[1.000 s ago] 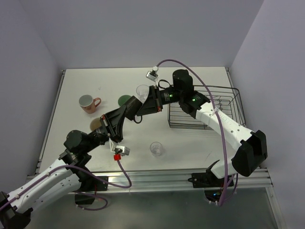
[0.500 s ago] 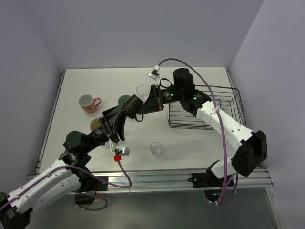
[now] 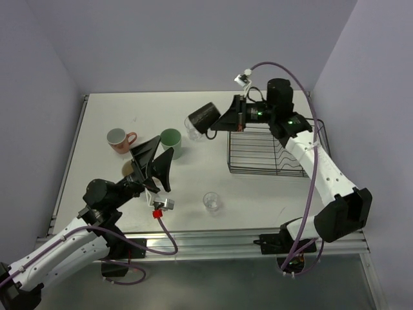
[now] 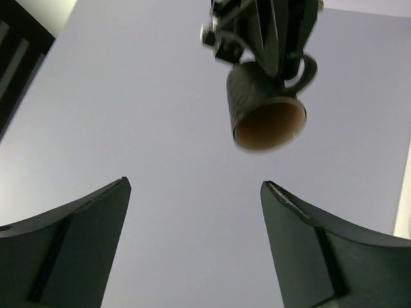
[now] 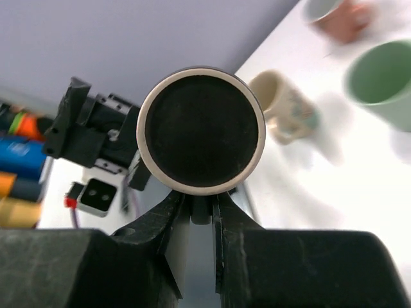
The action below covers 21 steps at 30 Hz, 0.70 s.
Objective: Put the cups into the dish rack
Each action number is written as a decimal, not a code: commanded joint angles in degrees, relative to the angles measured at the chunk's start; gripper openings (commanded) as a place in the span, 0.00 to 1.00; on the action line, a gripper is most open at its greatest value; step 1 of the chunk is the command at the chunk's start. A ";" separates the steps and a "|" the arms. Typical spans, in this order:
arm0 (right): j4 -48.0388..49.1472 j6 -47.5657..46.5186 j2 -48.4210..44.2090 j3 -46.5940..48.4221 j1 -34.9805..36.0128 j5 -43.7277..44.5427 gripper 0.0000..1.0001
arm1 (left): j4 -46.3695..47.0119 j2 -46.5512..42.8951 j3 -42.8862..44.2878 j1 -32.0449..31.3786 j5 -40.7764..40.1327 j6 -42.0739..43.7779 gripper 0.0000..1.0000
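Observation:
The small dark brown cup (image 3: 204, 117) hangs in the air left of the dish rack (image 3: 274, 145), with my right gripper (image 3: 222, 121) shut on its handle. The right wrist view faces the cup's base (image 5: 201, 131), the handle pinched in that gripper (image 5: 200, 200). My left gripper (image 3: 150, 165) stands open and empty over the table, pointing up at the cup (image 4: 266, 106). On the table are the green tumbler (image 3: 171, 140), the pinkish mug (image 3: 120, 139), a clear glass (image 3: 211, 201), another glass (image 3: 191, 131) partly behind the held cup, and the cream mug (image 3: 129, 169), half hidden by my left arm.
The black wire rack sits at the table's right side, close to the right wall. A purple cable (image 3: 303, 168) runs along the right arm. The table's near edge is a metal rail (image 3: 213, 239).
My left gripper opened, let go of the dark brown cup and stayed in place. My right gripper, shut on the handle, carried the cup up and to the right.

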 commanded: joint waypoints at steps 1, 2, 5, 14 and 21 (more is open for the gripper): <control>-3.63 -6.38 -5.34 3.26 -6.83 0.19 0.00 | -2.60 -1.01 1.27 -0.23 -3.43 -4.06 0.95; -4.33 -7.42 -6.57 2.82 -10.67 0.01 0.00 | -4.70 -0.66 1.88 -0.31 -5.36 -5.12 0.96; -11.41 -14.08 -7.37 3.78 -16.32 1.23 0.00 | -8.74 0.04 4.95 -0.32 -8.27 -10.57 0.98; -37.45 -40.01 -1.75 16.43 -34.78 18.71 0.00 | -20.87 7.58 17.85 -0.23 -20.39 -34.54 0.99; -37.47 -48.83 0.01 15.12 -39.28 37.53 0.00 | -37.92 17.88 32.09 -0.23 -27.96 -59.86 0.99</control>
